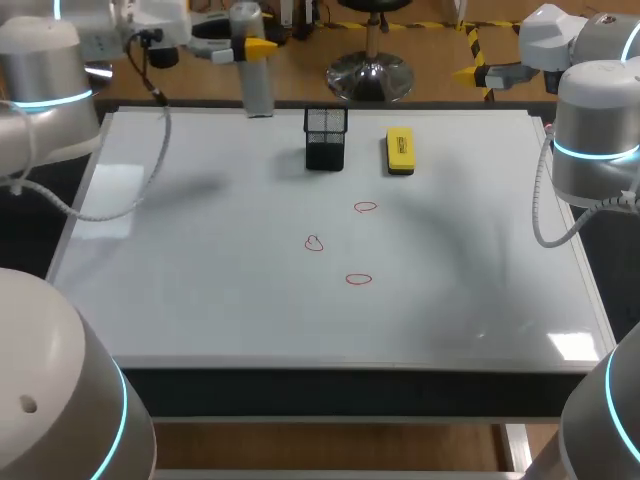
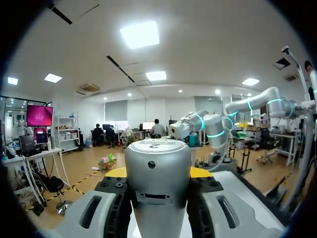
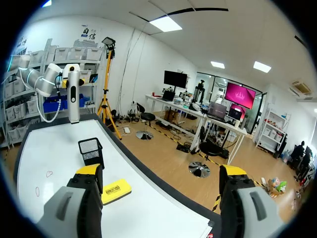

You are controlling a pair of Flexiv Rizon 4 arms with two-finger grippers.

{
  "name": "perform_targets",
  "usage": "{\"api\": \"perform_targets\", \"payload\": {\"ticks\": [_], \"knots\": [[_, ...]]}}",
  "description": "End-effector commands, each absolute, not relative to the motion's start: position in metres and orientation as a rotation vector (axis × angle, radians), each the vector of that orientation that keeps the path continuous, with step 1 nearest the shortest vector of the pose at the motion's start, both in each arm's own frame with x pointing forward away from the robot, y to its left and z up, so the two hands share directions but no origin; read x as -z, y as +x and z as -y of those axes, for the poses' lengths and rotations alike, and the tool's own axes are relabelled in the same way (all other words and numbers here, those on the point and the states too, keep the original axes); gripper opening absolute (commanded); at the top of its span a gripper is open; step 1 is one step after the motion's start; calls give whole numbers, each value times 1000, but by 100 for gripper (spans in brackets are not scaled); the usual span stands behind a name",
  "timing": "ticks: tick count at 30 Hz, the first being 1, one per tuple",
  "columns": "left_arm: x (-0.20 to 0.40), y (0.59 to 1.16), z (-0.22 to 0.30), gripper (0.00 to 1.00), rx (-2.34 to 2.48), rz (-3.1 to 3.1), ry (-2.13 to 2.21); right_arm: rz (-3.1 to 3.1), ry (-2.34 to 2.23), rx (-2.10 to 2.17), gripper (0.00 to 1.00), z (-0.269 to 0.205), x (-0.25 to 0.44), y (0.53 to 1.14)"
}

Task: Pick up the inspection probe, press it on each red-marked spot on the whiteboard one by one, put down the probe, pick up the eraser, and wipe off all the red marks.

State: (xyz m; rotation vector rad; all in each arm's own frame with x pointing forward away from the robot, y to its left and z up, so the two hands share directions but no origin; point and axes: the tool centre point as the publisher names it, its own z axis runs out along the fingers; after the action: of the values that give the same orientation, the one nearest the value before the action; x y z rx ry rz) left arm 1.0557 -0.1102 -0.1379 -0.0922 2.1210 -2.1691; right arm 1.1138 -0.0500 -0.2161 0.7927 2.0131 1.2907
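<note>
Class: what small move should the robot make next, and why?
Probably swing the left claw over toward a red mark and lower it. It grips the inspection probe at the whiteboard's far edge, away from all three marks, none erased.

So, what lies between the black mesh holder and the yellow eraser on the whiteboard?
Nothing: in the head view only a bare strip of whiteboard separates the mesh holder from the eraser; they stand apart.
</note>
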Motion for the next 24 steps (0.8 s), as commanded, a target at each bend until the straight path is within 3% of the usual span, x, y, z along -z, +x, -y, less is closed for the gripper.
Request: {"api": "perform_targets", "payload": {"ticks": [1, 24], "knots": [[140, 1050, 92, 0, 2166, -2123, -94, -2013, 793, -1291, 100, 50, 216, 1114], [177, 1058, 38, 0, 2124, -2115, -114, -2013, 793, -1291, 100, 50, 216, 1114]]}}
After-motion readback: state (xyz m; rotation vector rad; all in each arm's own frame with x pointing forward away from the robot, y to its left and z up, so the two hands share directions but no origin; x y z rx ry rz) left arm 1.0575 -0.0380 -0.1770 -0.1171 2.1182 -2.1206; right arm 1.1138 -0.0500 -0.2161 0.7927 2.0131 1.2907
